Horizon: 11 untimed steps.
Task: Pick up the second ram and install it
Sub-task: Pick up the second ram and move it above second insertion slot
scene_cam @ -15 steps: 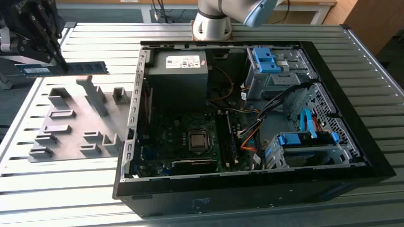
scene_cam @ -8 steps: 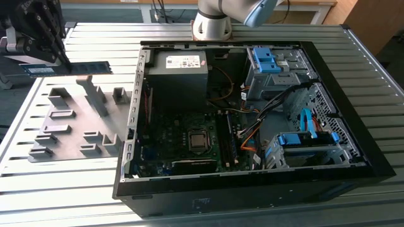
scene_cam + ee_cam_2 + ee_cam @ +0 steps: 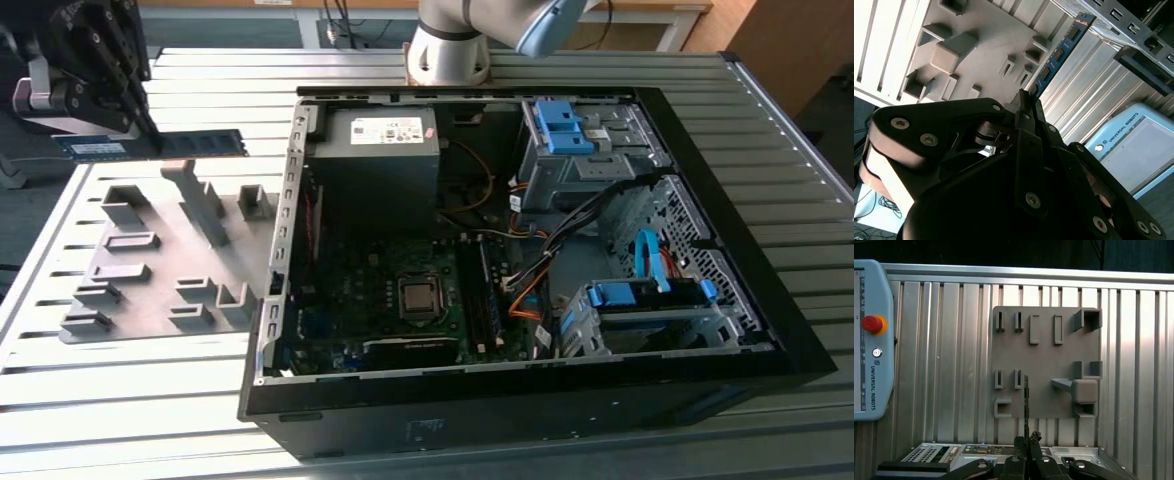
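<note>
The gripper [image 3: 1026, 441] held the memory stick [image 3: 194, 144] clamped between its jaws above an edge of the grey holder plate [image 3: 147, 272], beside the open computer case [image 3: 534, 405] on the slatted table [image 3: 134, 385].

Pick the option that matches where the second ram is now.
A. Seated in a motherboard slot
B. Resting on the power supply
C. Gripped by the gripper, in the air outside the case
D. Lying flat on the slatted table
C: in the first wrist view the gripper is clamped near the middle of the second ram, which juts out in front of the grey holder plate. The exterior view shows it beside the open computer case.
</note>
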Each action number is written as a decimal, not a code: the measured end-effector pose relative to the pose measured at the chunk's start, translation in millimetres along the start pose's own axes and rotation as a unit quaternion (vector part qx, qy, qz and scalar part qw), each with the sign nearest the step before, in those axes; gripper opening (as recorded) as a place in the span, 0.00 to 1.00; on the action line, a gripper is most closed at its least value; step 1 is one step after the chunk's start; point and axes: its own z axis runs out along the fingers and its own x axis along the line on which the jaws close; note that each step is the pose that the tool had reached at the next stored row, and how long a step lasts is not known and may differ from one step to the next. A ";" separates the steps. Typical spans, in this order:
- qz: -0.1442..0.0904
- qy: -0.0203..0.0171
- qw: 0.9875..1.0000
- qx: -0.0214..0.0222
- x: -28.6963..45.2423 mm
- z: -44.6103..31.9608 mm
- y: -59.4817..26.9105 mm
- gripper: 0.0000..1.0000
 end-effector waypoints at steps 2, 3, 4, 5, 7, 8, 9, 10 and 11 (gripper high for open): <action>0.000 0.000 1.000 0.000 0.0 0.0 -1.3 0.14; 0.000 0.000 1.000 0.000 0.0 0.0 -1.8 0.14; 0.000 0.000 1.000 0.000 0.0 0.0 -2.3 0.14; 0.000 0.000 1.000 0.000 0.1 0.0 -2.9 0.14; 0.000 0.000 1.000 0.000 0.1 0.0 -4.3 0.14; 0.000 0.000 1.000 0.000 0.1 -0.1 -5.0 0.14; 0.000 0.000 1.000 0.000 0.1 -0.1 -5.8 0.14; 0.000 0.000 1.000 0.000 0.1 -0.1 -6.7 0.14; 0.000 0.000 1.000 0.000 0.1 -0.1 -7.8 0.14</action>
